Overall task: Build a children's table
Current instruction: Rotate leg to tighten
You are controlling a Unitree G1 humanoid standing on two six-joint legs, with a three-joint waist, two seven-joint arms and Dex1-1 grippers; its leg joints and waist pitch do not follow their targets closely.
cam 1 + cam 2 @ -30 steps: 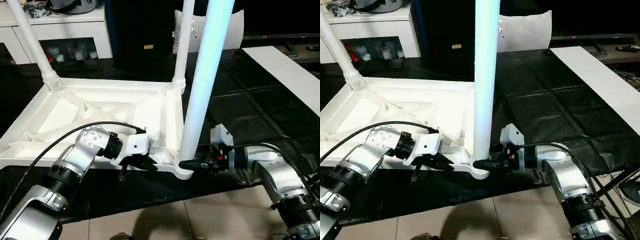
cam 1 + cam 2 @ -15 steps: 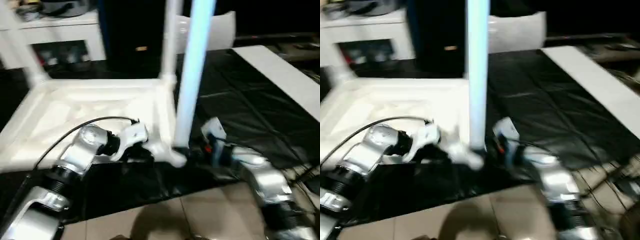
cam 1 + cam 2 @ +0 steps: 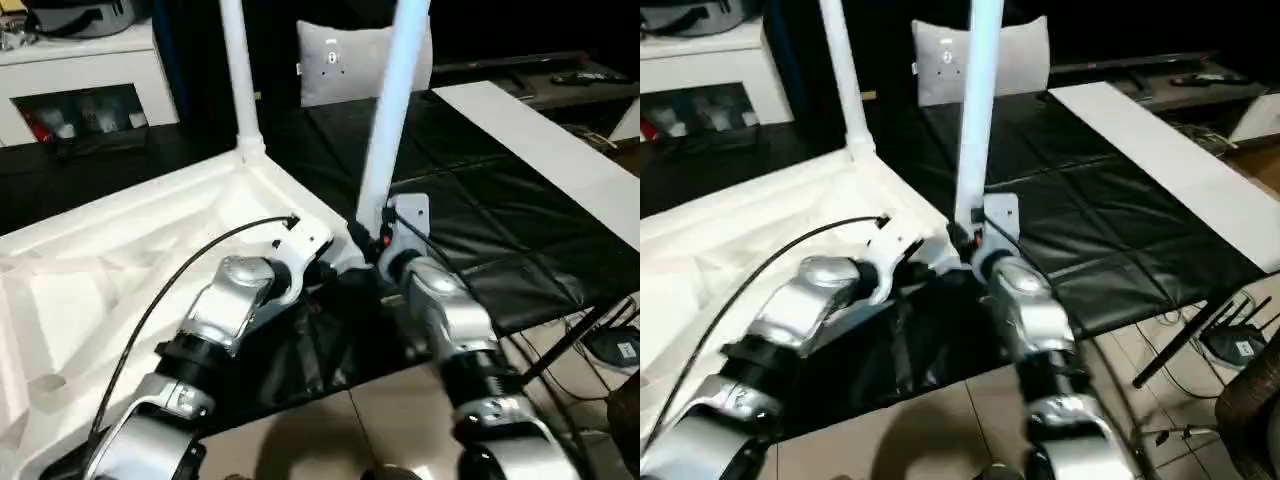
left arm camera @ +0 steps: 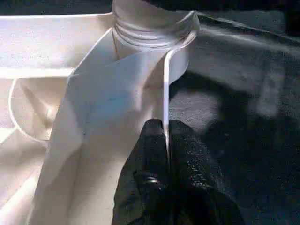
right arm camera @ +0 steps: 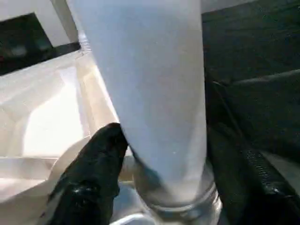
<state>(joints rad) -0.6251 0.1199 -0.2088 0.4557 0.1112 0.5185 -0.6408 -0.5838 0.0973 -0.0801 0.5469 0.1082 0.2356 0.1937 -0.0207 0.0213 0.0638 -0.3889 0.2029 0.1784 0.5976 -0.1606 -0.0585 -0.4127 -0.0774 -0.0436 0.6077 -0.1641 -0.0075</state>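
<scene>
The children's table lies upside down: its white ribbed top (image 3: 120, 260) rests on a black mat. One white leg (image 3: 238, 70) stands in the far corner socket. A second leg (image 3: 395, 100) stands upright in the near corner socket (image 4: 150, 28). My left gripper (image 4: 166, 129) is shut on the top's thin rim (image 4: 166, 89) just beside that socket, also seen in the left eye view (image 3: 335, 268). My right gripper (image 5: 166, 136) is at the base of the near leg (image 5: 150, 84). Its fingers (image 5: 101, 164) press against either side of the tube.
A black mat (image 3: 480, 220) covers a table under the work, with tiles (image 3: 400, 420) nearer me. A long white board (image 3: 540, 140) lies at the right. A grey-white pillow (image 3: 360, 60) and a white cabinet (image 3: 90, 70) stand behind. Cables (image 3: 610, 350) lie at the right edge.
The white top has been turned on the mat, so it sits differently in the picture. Both grippers remain at the same near corner of the top, by the leg's base.
</scene>
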